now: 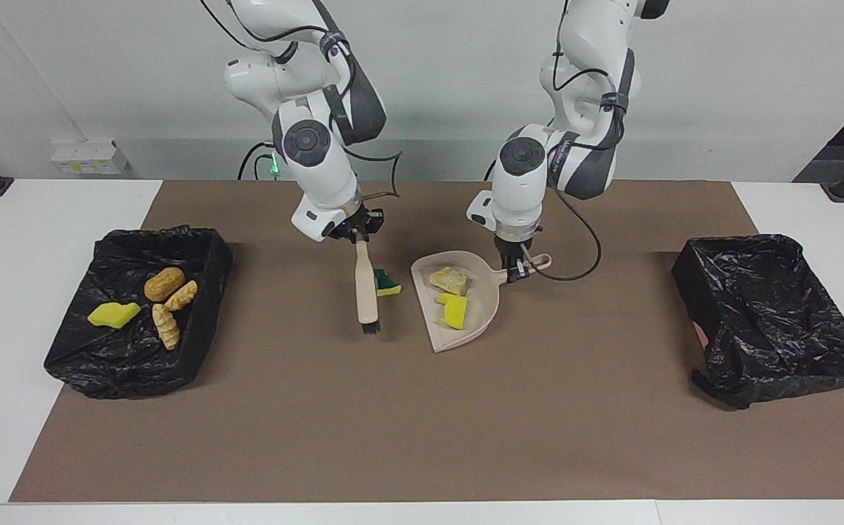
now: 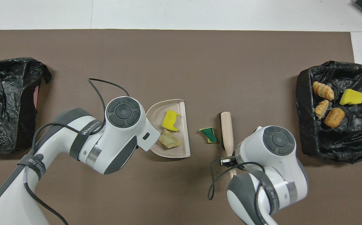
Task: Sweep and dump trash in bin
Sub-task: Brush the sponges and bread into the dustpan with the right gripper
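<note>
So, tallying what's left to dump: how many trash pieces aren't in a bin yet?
3: a yellow sponge and a beige chunk in the dustpan, plus a green-yellow sponge on the mat between dustpan and brush.

Both arms bent down, L gripper (image 1: 515, 271) & R gripper (image 1: 358, 237) jaws clamped.
</note>
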### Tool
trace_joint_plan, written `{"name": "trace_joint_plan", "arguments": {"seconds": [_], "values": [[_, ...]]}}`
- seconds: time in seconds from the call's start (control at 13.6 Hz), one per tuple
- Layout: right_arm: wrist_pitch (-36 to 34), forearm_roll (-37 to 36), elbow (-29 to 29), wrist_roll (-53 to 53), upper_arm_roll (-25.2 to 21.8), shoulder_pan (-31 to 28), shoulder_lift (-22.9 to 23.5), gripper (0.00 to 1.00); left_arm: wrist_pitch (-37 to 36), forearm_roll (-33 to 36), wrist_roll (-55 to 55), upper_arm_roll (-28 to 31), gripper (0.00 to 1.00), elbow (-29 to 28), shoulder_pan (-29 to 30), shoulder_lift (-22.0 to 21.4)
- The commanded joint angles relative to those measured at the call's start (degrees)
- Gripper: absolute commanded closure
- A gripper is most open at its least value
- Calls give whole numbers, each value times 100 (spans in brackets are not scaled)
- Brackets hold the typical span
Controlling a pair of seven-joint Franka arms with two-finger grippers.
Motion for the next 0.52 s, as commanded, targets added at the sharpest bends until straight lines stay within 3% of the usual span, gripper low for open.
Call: {"name": "trace_joint_plan", "arguments": {"seconds": [0.0,0.44], "values": [[335,222,141,185,52,250,289,100,-97,-92,-85,34,100,-217,-76,-210],[405,2559,810,-26,52,681,615,100,-27,-136,-637,34,100,-524,-24,-350]]}}
